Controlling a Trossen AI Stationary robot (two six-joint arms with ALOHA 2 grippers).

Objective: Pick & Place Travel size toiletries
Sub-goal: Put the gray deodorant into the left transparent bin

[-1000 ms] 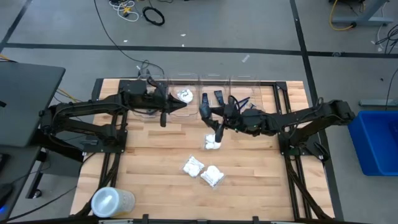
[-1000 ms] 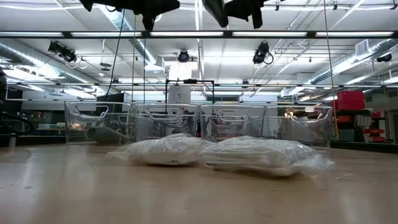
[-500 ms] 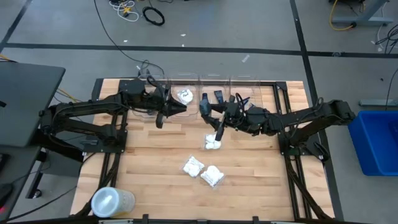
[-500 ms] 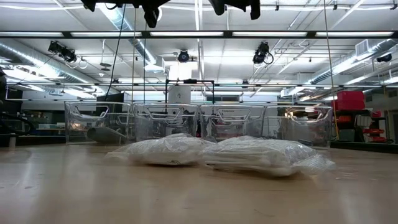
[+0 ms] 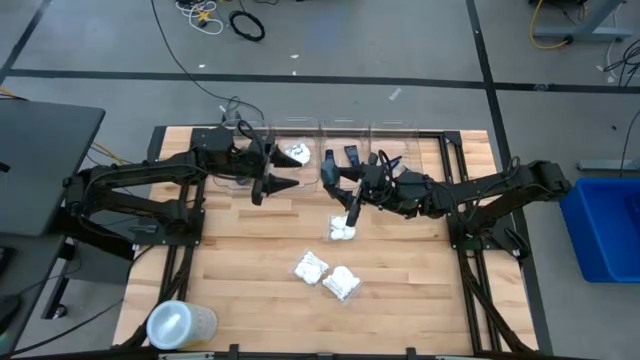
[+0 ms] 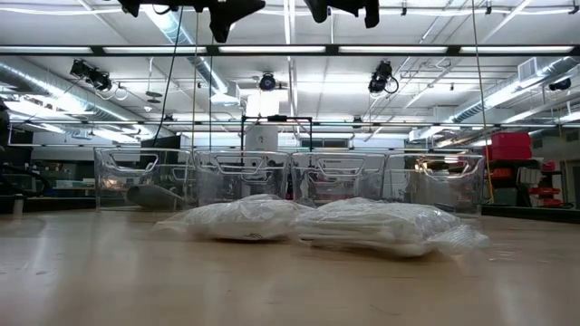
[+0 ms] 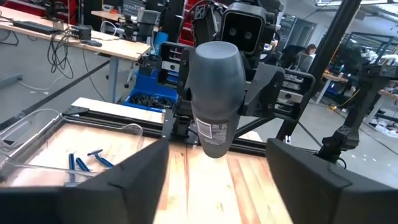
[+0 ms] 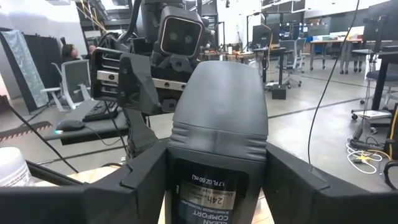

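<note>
a dark grey oval case [image 8: 216, 155] is clamped between the right gripper [image 5: 335, 178] fingers above mid-table; the left gripper [image 5: 275, 175], jaws spread and empty, is held just beside it, near the clear plastic bins [image 5: 345, 135].

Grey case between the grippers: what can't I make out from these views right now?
Right wrist view: the dark grey case, clamped in the right gripper, blocks the table ahead.
Left wrist view: the case covers much of the right gripper behind it; the left gripper stands open short of it.
Low view: top edge cuts off both arms; case not shown.
High view: case too small and dark against the arms.
</note>
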